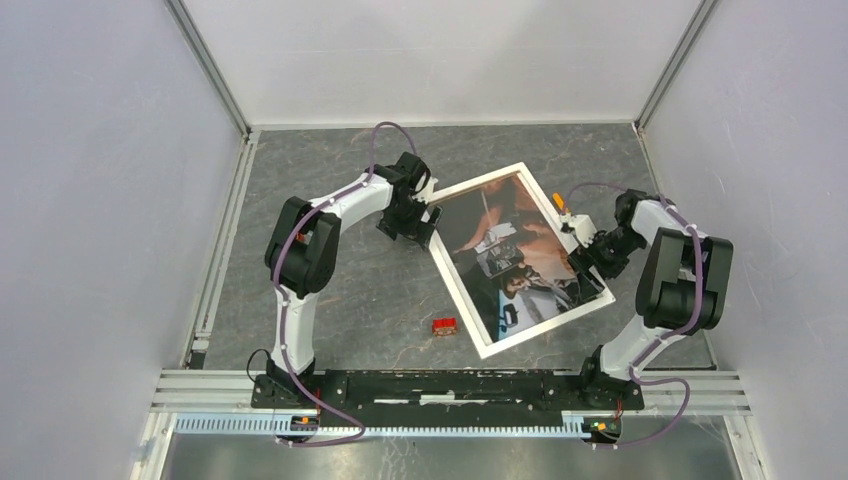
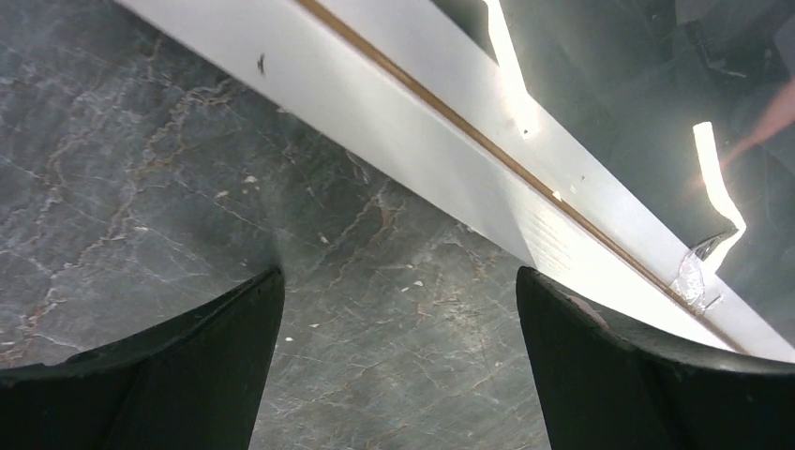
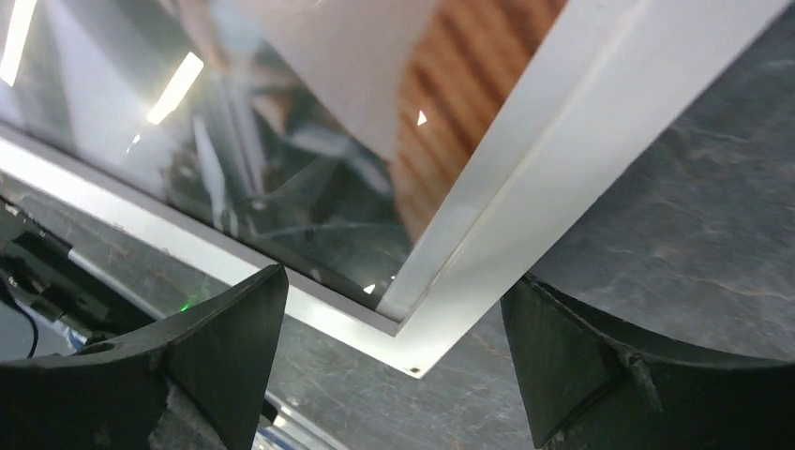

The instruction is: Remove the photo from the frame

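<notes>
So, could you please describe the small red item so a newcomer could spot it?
Find the big white-bordered frame lying askew on the grey table. Just left of its near corner sits the small red item, the tiniest, brightest thing there.

One frame is counted, with one photo seen in it. One small red object, too small to be identified, is noted on the one table. Two arms are counted, and two grippers: the left gripper and the right gripper.
</notes>
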`<state>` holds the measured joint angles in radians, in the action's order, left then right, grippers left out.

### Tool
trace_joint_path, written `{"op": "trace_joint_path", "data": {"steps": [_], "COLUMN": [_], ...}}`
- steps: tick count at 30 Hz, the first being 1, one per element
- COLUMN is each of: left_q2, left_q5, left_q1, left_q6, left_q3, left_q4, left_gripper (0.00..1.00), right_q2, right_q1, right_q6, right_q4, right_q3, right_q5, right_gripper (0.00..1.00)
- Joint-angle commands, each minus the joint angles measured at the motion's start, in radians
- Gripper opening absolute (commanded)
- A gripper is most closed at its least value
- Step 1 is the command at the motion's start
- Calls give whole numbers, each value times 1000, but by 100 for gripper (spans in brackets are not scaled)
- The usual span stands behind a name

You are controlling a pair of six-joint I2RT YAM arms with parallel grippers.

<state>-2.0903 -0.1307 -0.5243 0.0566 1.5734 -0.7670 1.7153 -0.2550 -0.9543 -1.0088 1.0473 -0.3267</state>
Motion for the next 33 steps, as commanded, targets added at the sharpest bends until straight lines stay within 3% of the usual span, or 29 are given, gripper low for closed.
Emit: {"op": "trace_joint_path", "data": {"steps": [1,20,33], "left_q2": [-38,-58,-44], "left_q5": [-44,-50,-73], "left_q1": [-14,-2,13], "left_q6": [19,-35,-55], "left_q3": [70,105,97], "left_q4": [68,8,1], "left_gripper": [100,100,100], "right_q2": [8,50,98], "right_q1": [82,346,608], "right_q6": [-63,-83,-15], "right_q4": [-141,-142,-84], "right_q3": [-78,-90,-21], "right_q5": [-167,-290,-373], "right_gripper": [89,93,95]}}
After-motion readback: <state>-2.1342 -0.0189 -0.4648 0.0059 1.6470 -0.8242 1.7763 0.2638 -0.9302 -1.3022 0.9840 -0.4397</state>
